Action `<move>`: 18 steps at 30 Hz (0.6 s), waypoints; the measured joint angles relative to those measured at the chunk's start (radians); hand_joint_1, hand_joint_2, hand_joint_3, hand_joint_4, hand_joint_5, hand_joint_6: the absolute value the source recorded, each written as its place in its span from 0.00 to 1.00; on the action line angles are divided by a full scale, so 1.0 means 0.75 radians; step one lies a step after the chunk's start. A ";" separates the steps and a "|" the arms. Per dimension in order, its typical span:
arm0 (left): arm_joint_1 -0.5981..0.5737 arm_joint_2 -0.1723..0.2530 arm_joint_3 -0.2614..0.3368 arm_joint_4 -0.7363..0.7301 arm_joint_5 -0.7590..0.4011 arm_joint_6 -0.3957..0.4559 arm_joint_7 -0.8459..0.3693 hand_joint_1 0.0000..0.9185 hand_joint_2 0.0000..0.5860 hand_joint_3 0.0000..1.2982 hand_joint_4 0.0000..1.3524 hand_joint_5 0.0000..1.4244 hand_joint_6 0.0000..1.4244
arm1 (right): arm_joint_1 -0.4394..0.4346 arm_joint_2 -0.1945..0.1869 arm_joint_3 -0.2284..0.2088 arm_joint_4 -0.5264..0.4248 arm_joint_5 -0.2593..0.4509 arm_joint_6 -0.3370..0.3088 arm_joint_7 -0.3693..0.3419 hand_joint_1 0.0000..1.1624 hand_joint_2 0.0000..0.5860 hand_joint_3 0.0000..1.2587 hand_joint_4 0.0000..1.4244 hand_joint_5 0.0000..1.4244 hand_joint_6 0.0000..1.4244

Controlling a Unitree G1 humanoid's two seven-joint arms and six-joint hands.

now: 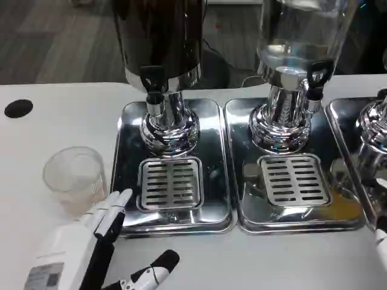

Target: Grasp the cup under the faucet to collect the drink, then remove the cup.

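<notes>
A clear plastic cup [74,178] stands upright on the white table, left of the left drip tray [214,166]. It looks empty or nearly so. The dark drink dispenser [160,36] rises above that tray, and its black faucet [153,81] hangs over the slotted grate [170,183]. My left hand [100,244] sits at the bottom left, just below and right of the cup, fingers spread and holding nothing; its fingertips [121,199] lie close to the cup's base. A sliver of my right hand [381,238] shows at the right edge; its fingers are cut off.
A second dispenser [302,36] with clear liquid stands on the middle tray [242,199] with its own grate [294,179]. Part of a third chrome unit [372,127] sits at the far right. A black round hole [19,108] marks the table at far left.
</notes>
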State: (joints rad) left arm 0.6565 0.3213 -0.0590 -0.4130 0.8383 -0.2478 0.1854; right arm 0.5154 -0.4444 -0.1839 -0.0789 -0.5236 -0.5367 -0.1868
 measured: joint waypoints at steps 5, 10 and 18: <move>0.004 0.000 0.000 -0.002 -0.001 0.000 0.000 0.00 0.27 0.10 0.03 0.11 0.18 | 0.000 0.000 0.000 0.001 0.000 -0.003 0.000 0.31 1.00 0.18 0.02 0.00 0.00; 0.009 0.000 0.000 -0.002 -0.002 0.000 0.003 0.00 0.26 0.10 0.03 0.11 0.19 | 0.001 0.000 -0.001 0.001 0.001 -0.003 0.000 0.31 1.00 0.18 0.02 0.00 0.00; 0.018 0.000 0.001 -0.002 -0.008 -0.001 0.007 0.00 0.25 0.10 0.03 0.11 0.19 | 0.003 0.000 -0.001 0.000 0.002 -0.003 0.000 0.31 1.00 0.18 0.02 0.01 0.00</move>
State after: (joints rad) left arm 0.6699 0.3212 -0.0579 -0.4145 0.8324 -0.2488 0.1909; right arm 0.5180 -0.4444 -0.1848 -0.0786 -0.5218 -0.5390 -0.1867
